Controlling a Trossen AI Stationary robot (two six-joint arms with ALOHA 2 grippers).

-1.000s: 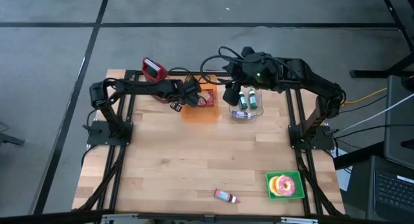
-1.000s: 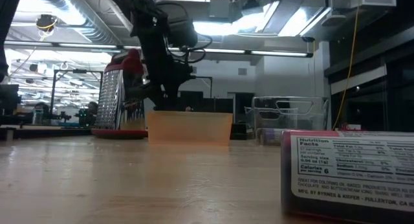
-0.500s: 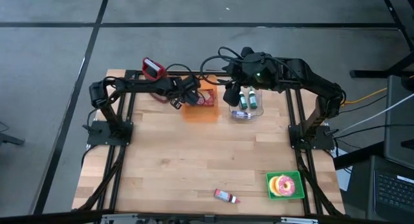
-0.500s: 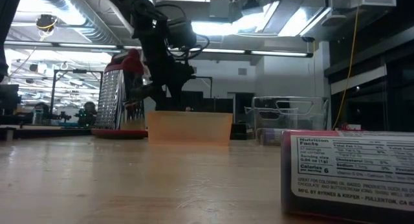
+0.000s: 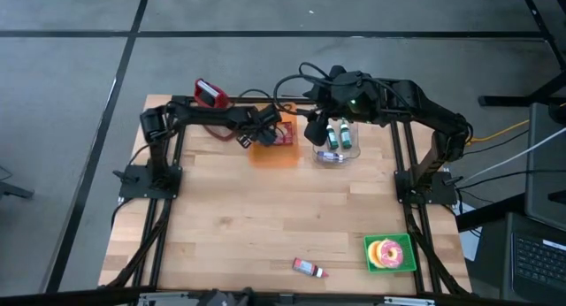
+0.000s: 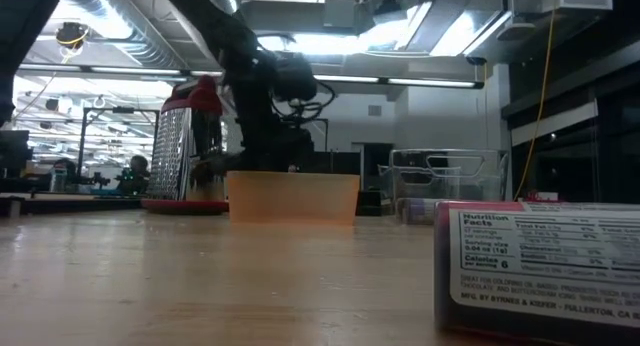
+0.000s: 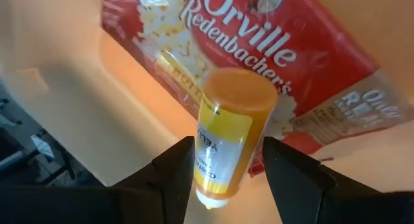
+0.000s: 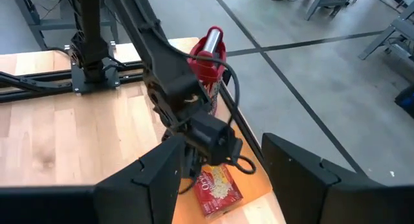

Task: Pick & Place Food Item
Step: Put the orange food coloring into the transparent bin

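- A yellow-labelled orange bottle with a white cap point(image 7: 225, 143) is clamped between the fingers of the left claw point(image 7: 226, 160), right over the orange bin point(image 5: 276, 149) at the far side of the table point(image 5: 265, 226).
- Under the bottle, a red Orville Redenbacher's popcorn packet point(image 7: 272, 62) is seen lying in that bin; it shows in the right wrist view too point(image 8: 218, 185).
- In the high view the left claw point(image 5: 251, 138) is moving at the bin's left side, pointing steeply down.
- The right claw point(image 5: 315, 129) is held up high between the bin and the clear container point(image 5: 340, 147), fingers apart, nothing in them.
- Two green bottles point(image 5: 338, 133) with white caps are lying in the clear container.
- A red-topped box grater point(image 5: 209, 95) is set at the far-left corner of the table.
- Well apart, near the front edge: a donut on a green tray point(image 5: 389, 253) and a small red-and-white bottle point(image 5: 309, 269).
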